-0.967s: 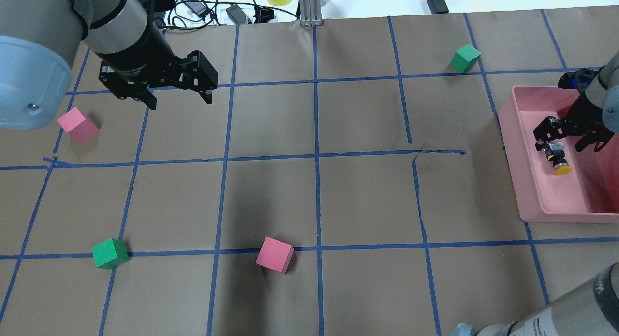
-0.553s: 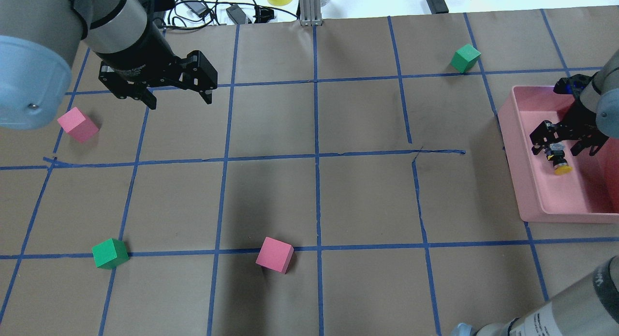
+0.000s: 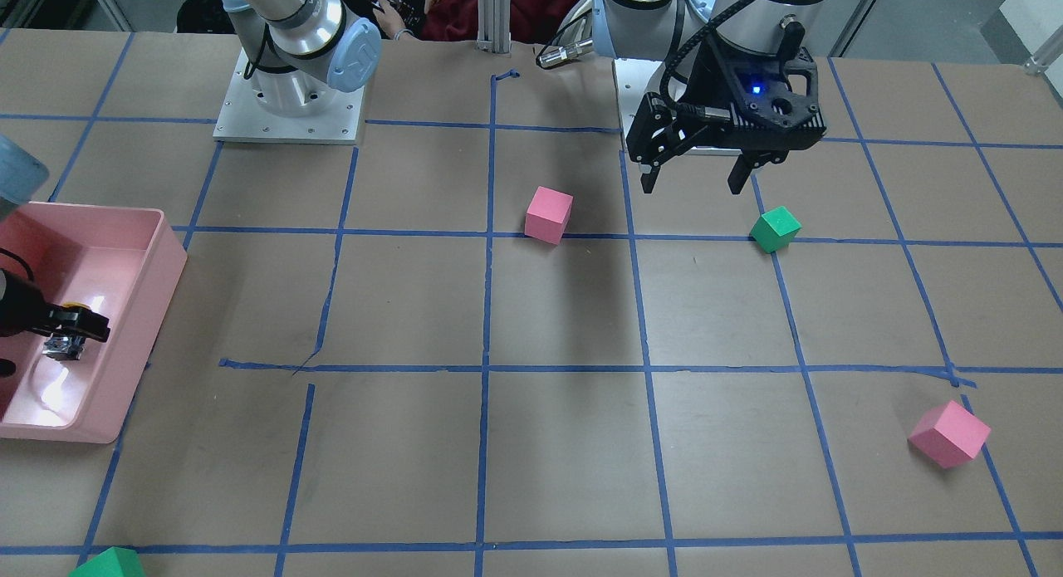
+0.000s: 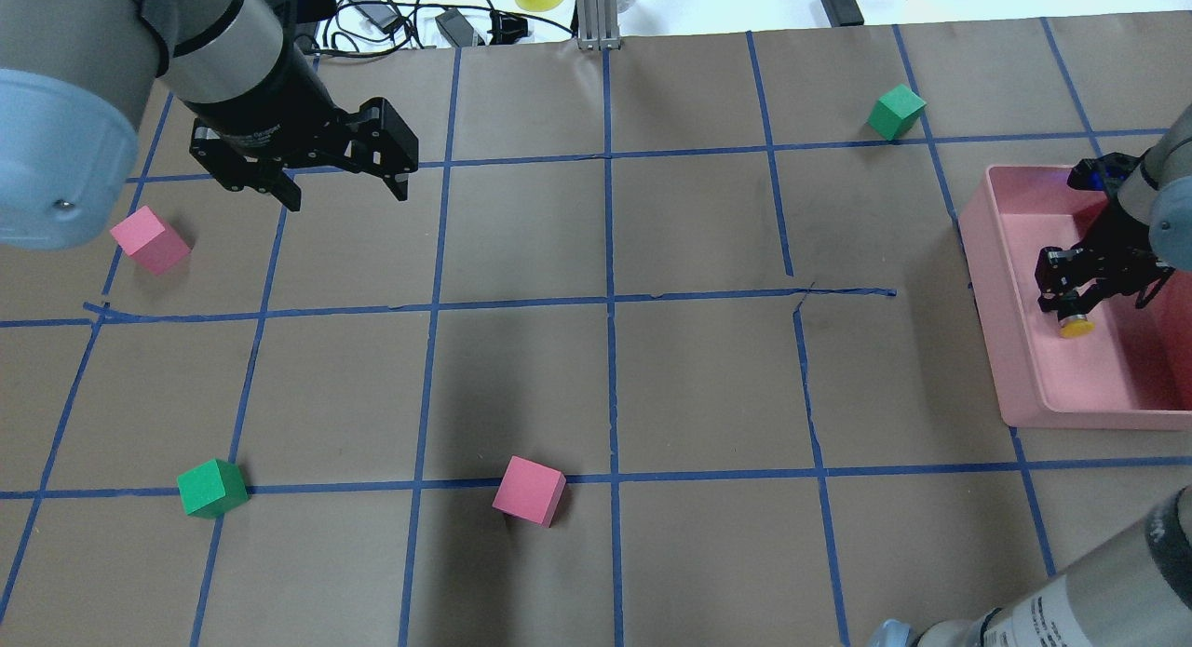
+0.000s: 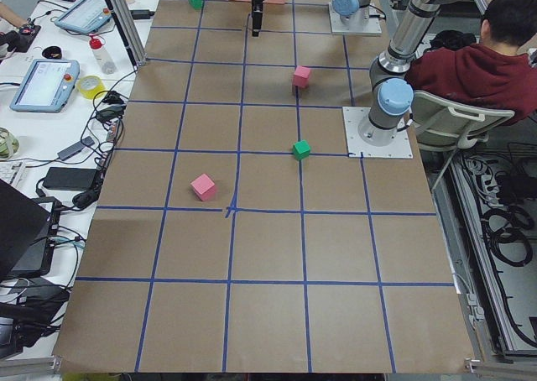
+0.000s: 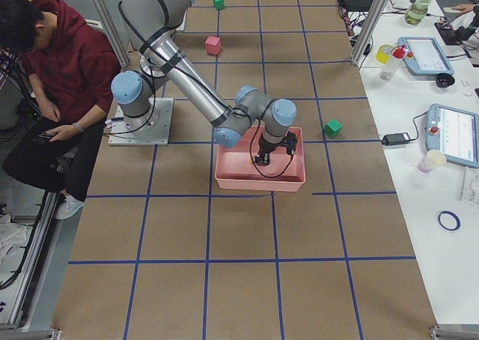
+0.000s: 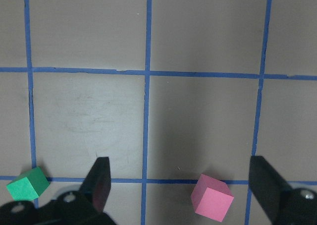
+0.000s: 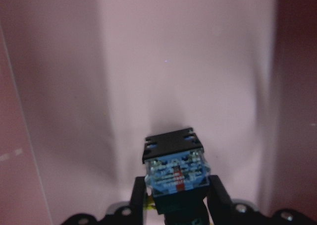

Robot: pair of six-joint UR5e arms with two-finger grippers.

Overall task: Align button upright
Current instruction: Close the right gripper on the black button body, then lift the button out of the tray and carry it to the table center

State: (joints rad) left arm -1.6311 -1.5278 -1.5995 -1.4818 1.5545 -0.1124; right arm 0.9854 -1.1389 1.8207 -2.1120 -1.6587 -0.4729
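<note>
One button (image 4: 1076, 323) lying, cap toward robot (image 3: 286, 95)

Table (image 4: 689, 377) with blue tape grid carries pink bin (image 4: 1099, 419), two pink cubes (image 4: 150, 240) (image 4: 529, 491), two green cubes (image 4: 897, 112) (image 4: 212, 488)

The right gripper (image 3: 73, 330) is sitting inside the pink bin (image 3: 159, 261), clasping the button (image 3: 63, 345), while the left gripper (image 3: 691, 182) is hanging spread-fingered above the table (image 3: 415, 311) near a green cube (image 3: 775, 229) and a pink cube (image 3: 549, 215).
</note>
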